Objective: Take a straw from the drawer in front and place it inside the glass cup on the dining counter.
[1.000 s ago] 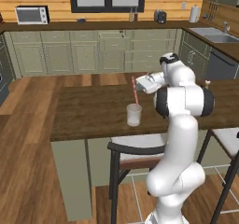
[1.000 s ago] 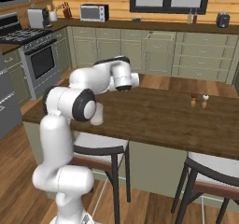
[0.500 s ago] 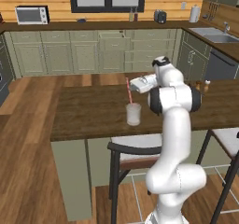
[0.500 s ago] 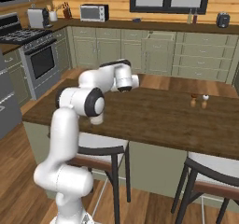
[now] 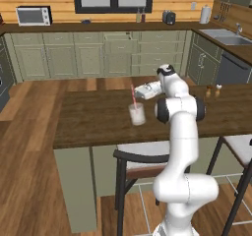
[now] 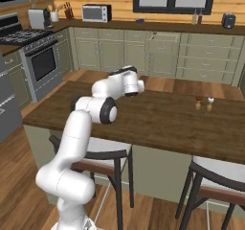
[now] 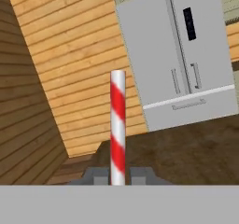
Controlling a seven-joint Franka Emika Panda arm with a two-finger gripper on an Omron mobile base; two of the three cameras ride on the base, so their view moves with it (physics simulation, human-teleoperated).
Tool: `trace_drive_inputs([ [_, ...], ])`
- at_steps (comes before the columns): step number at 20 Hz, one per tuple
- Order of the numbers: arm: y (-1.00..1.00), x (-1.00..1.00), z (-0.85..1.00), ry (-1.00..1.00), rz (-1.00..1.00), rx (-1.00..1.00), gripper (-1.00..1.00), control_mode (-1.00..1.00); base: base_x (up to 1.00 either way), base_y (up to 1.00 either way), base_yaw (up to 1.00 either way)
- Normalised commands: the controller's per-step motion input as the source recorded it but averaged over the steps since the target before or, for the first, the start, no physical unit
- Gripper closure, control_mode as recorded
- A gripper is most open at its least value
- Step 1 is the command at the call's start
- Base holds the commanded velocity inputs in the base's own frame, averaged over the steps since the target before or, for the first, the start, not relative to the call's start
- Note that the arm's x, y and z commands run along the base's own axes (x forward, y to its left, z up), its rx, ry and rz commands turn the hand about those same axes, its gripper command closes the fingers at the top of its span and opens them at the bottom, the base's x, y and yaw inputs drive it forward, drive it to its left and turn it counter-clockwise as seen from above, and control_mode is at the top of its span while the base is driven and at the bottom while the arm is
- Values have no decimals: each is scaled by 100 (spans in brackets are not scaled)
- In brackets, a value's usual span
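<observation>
A clear glass cup [image 5: 137, 115] stands on the dark brown dining counter [image 5: 93, 122]. The straw [image 5: 133, 96], red in the left base view, stands almost upright with its lower end at or just inside the cup's rim. My gripper [image 5: 140, 92] is shut on it from the right, just above the cup. The hand view shows the straw [image 7: 118, 120] red-and-white striped, rising between my gripper [image 7: 117, 176] tips. My white arm hides the cup in the right base view. In the back cabinet row the sage-green drawer [image 5: 119, 36] looks pulled out a little.
Two small shakers [image 5: 213, 89] stand on the counter to the right of my arm. Dark stools [image 5: 142, 166] sit under the counter's near edge. A grey fridge [image 7: 186, 55] fills the far wall in the hand view. A microwave [image 5: 33, 16] sits on the back worktop.
My hand has shifted left with the straw. The straw stands about as upright over the cup as before. The arm's elbow has swung round; the cup has shifted a little.
</observation>
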Motion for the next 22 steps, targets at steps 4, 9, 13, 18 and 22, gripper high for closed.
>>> trace_drive_inputs([
  [4, 0, -34, -2, 0, 2, 4, 100, -100, 0, 0, 0],
  [9, 0, -58, 0, 0, 0, 7, 100, -100, 0, 0, 0],
  [13, 0, -52, 0, 0, 0, 7, 100, -100, 0, 0, 0],
  [18, 0, -51, 0, 0, 0, 5, 100, -100, 0, 0, 0],
  [22, 0, -68, -1, 0, 0, 3, 100, -100, 0, 0, 0],
])
